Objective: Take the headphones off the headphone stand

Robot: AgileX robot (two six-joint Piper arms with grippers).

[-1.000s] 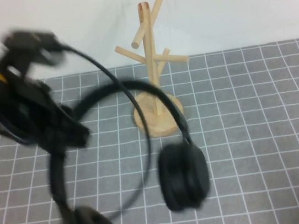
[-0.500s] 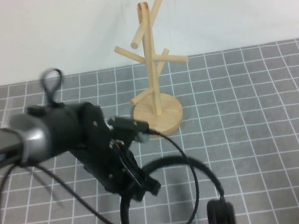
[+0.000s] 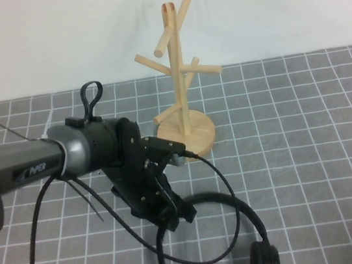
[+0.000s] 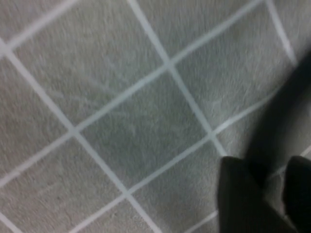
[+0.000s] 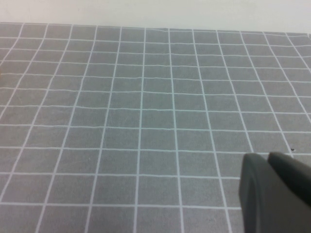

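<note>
The black headphones (image 3: 243, 211) hang low over the grey grid mat near the front edge. Their headband arches up from the ear cups (image 3: 263, 261). My left gripper (image 3: 178, 216) reaches in from the left and is shut on the headband's left end. In the left wrist view, the left gripper (image 4: 272, 165) shows two dark fingers with the dark band between them, close above the mat. The light wooden headphone stand (image 3: 179, 72) stands behind, with bare pegs, clear of the headphones. My right gripper (image 5: 267, 156) shows only in its wrist view, shut and empty above the mat.
The arm's thin black cable (image 3: 224, 243) loops beside the headphones. A white wall rises behind the stand. Grey grid mat (image 3: 323, 151) lies open to the right of the stand and headphones.
My left arm swung the headphones away from the stand toward the front and lowered them. Over the last half second it moved slightly right and the headphones sank lower.
</note>
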